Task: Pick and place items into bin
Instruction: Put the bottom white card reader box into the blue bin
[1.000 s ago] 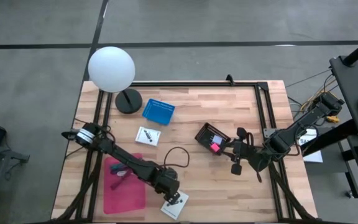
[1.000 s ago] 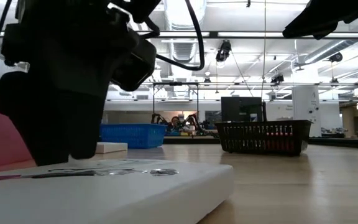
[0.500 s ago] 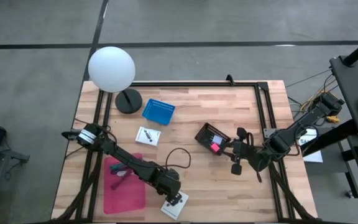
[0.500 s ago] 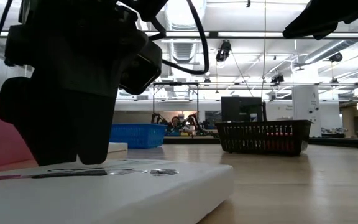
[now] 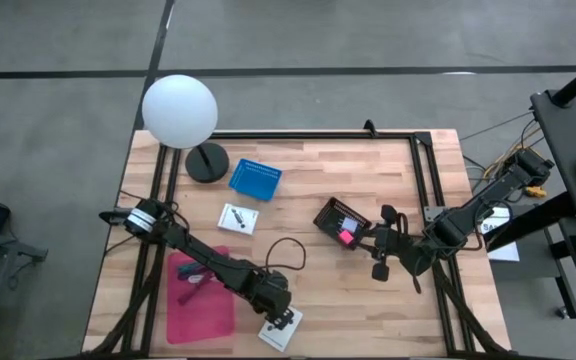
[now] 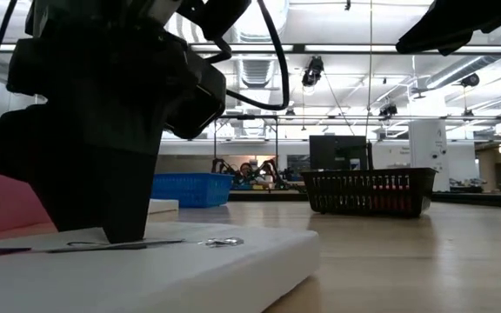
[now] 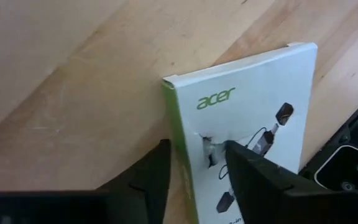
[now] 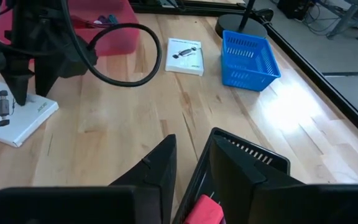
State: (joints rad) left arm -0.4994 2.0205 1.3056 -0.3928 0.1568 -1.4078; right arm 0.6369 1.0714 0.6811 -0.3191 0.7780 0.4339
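A white acer box (image 5: 278, 333) (image 7: 247, 106) lies flat near the table's near edge. My left gripper (image 5: 280, 322) (image 7: 197, 146) is open above it, pointing down and straddling the box's green-sided long edge. A black mesh basket (image 5: 336, 215) (image 6: 368, 191) stands on the table's middle with a pink item (image 5: 346, 237) (image 8: 204, 211) inside. My right gripper (image 5: 368, 235) (image 8: 193, 134) hovers above the basket's right corner with a narrow gap between its fingers, holding nothing. A pink tray (image 5: 200, 300) at the left holds small purple and teal items (image 5: 193, 278). My left gripper comes at the box from above, pointing down. One fingertip (image 6: 124, 235) stands on the box's top face beside its long edge (image 7: 194, 124). The other finger (image 7: 148, 180) stands outside that edge, over the bare wood. The box lies on the table.
A blue basket (image 5: 255, 179) and a second white box (image 5: 236, 217) lie toward the far left. A lamp with a white globe (image 5: 180, 110) stands on a black base (image 5: 206, 162) at the far left corner. A black cable loops by my left arm (image 5: 286, 250).
My left gripper has come down onto the white box and shifted slightly toward the table's right. Its fingertip now stands on the box's top face. The box has shifted a little under it.
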